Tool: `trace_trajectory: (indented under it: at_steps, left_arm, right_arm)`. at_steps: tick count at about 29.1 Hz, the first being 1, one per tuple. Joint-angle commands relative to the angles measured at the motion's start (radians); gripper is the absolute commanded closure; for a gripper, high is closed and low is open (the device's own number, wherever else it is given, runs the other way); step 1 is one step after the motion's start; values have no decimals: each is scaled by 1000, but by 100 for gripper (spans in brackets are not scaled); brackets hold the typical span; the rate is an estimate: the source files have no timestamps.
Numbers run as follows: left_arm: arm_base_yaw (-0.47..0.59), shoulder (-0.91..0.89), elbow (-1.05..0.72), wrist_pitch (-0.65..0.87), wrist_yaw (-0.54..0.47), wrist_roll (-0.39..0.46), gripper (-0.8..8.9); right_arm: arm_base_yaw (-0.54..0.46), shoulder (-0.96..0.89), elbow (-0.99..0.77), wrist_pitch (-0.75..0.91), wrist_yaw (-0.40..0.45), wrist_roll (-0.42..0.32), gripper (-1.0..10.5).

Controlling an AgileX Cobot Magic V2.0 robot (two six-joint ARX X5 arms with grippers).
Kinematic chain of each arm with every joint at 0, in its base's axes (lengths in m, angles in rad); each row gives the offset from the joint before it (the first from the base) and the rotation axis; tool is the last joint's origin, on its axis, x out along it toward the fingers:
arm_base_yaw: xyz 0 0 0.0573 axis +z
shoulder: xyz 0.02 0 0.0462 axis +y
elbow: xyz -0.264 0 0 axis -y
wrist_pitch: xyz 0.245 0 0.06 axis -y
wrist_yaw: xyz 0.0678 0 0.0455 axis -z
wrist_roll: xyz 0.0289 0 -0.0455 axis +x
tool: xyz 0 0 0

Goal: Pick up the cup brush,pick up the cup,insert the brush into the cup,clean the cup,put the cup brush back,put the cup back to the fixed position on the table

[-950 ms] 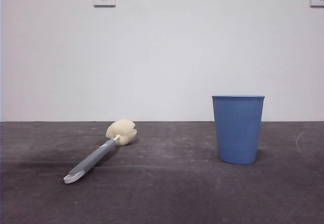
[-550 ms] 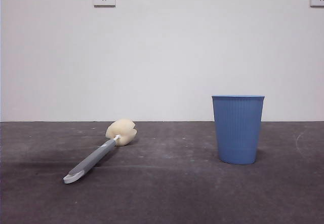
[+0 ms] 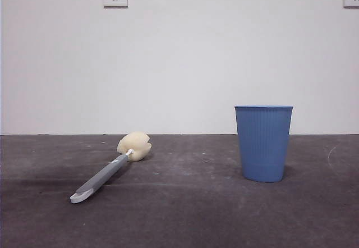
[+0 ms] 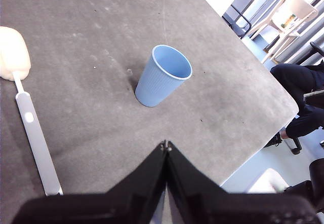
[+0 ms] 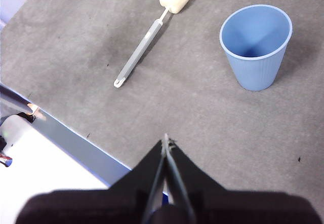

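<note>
Grey cup brush [image 3: 104,173] lies flat at 9 o'clock of blue cup [image 3: 263,142]; both hands closed, empty. Left hand [image 4: 166,145] should open, pinch mid-handle.

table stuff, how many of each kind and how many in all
cup brush: 1
cup: 1
total: 2 things on the table
</note>
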Motion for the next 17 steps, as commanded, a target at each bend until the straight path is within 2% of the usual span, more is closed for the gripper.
trace_trajectory:
  at_steps: [1,2,6,8,9,10,14,17]
  left_arm:
    - [1,-3,2,10,-16,82,817]
    - [1,-3,2,21,-41,115,817]
    - [2,-3,1,149,-258,312,817]
    - [39,-17,0,204,-359,426,817]
    - [75,-32,-2,224,-378,480,817]
    - [122,-48,-4,235,-365,518,817]
    - [328,-139,-27,234,-260,581,817]
    - [454,-211,-65,239,-250,624,817]
  right_arm:
    - [2,-2,-3,7,3,-5,945]
    - [2,-2,-3,7,3,-5,945]
    - [2,-2,-3,7,3,-5,945]
    - [2,-2,-3,8,3,-5,945]
    - [2,-2,-3,7,3,-5,945]
    - [2,-2,-3,7,3,-5,945]
    - [2,-2,-3,7,3,-5,945]
    - [2,-2,-3,7,3,-5,945]
